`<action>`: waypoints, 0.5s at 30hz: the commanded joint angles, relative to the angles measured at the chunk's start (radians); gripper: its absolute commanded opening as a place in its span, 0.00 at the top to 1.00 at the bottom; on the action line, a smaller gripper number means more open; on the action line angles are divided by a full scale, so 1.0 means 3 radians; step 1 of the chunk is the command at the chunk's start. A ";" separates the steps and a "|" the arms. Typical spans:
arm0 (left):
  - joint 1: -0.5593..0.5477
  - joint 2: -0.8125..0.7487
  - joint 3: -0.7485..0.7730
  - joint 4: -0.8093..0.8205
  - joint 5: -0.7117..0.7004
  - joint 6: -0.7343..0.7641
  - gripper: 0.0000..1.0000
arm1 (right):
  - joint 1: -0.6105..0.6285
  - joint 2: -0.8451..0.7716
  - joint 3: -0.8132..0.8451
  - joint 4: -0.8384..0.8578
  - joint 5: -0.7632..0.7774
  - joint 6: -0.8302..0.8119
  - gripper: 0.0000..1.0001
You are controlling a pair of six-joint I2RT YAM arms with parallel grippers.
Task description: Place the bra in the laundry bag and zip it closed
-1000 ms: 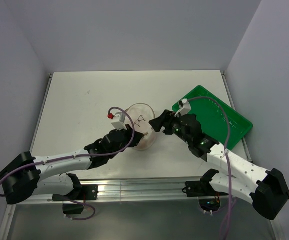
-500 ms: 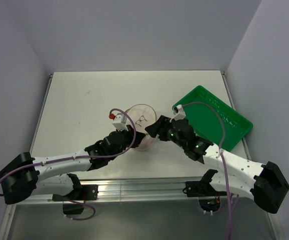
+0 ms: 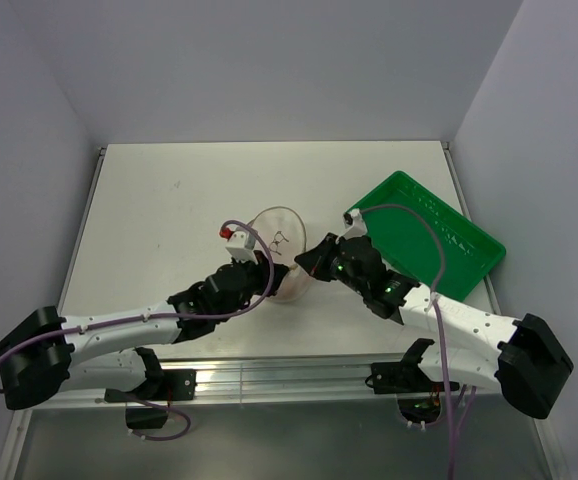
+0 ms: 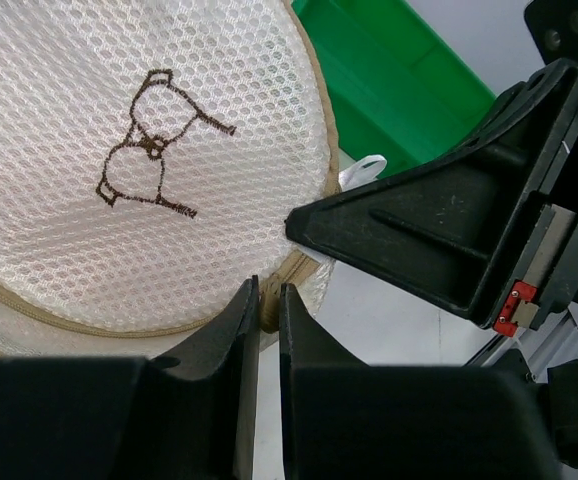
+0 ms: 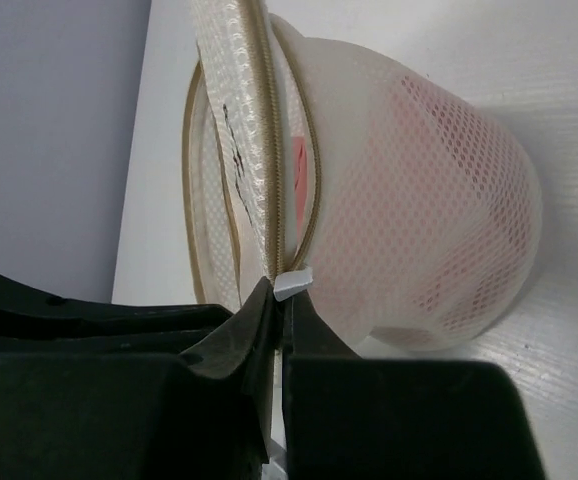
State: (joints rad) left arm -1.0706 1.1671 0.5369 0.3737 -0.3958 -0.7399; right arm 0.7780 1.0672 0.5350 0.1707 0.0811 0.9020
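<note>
The round mesh laundry bag (image 3: 281, 250) lies mid-table between both arms, its disc with the small dark mark (image 4: 149, 140) facing up. Pale pink bra fabric (image 5: 449, 240) shows through the mesh of the lower half of the bag (image 5: 389, 130). My left gripper (image 3: 265, 284) is shut on the bag's tan rim (image 4: 266, 312) at its near edge. At the bag's right side, my right gripper (image 3: 309, 258) is shut on the small white zipper pull (image 5: 293, 283), where the two zipper tracks meet. The zipper stands open beyond that point.
A green rectangular tray (image 3: 439, 240) sits tilted at the right, just behind my right arm, and shows in the left wrist view as well (image 4: 389, 80). Purple cables loop over both arms. The table's walls rise on the left, back and right.
My right gripper has moved a little left onto the bag's edge and closed from wide open onto the zipper pull. The left gripper has kept its hold on the rim.
</note>
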 commanded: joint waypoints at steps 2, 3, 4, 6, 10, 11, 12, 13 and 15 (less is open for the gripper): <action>-0.0021 -0.0259 0.0051 0.0007 -0.0148 0.0175 1.00 | -0.0164 -0.0009 0.0185 0.0045 -0.0111 -0.0173 1.00; -0.0021 -0.0300 0.0036 -0.0069 -0.0158 0.0201 1.00 | -0.0215 0.0001 0.0221 0.0045 -0.0162 -0.0225 1.00; -0.0021 -0.0336 -0.0005 -0.0105 -0.0169 0.0211 1.00 | -0.0276 0.0012 0.0256 0.0004 -0.0213 -0.0276 1.00; -0.0026 -0.0474 -0.0041 -0.0176 -0.0199 0.0242 1.00 | -0.0455 0.0068 0.0374 -0.0062 -0.0397 -0.0439 1.00; -0.0031 -0.0689 -0.0153 -0.0437 -0.0271 0.0288 1.00 | -0.0746 0.0292 0.0655 -0.0241 -0.0842 -0.0705 1.00; -0.0036 -0.0781 -0.0174 -0.0493 -0.0311 0.0293 1.00 | -0.0798 0.0364 0.0721 -0.0277 -0.0949 -0.0847 1.00; -0.0041 -0.0832 -0.0194 -0.0550 -0.0347 0.0293 1.00 | -0.0854 0.0527 0.0884 -0.0318 -0.1213 -0.0940 1.00; -0.0046 -0.0944 -0.0235 -0.0697 -0.0378 0.0283 1.00 | -0.0941 0.0614 0.0982 -0.0460 -0.1322 -0.1108 1.00; -0.0072 -0.1072 -0.0312 -0.0810 -0.0470 0.0237 1.00 | -0.1038 0.0874 0.1278 -0.0685 -0.1537 -0.1267 1.00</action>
State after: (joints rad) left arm -1.0752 0.9031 0.4732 0.2207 -0.4801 -0.6815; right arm 0.5201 1.2499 0.7952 0.0475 -0.2520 0.6685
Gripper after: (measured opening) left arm 0.143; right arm 0.029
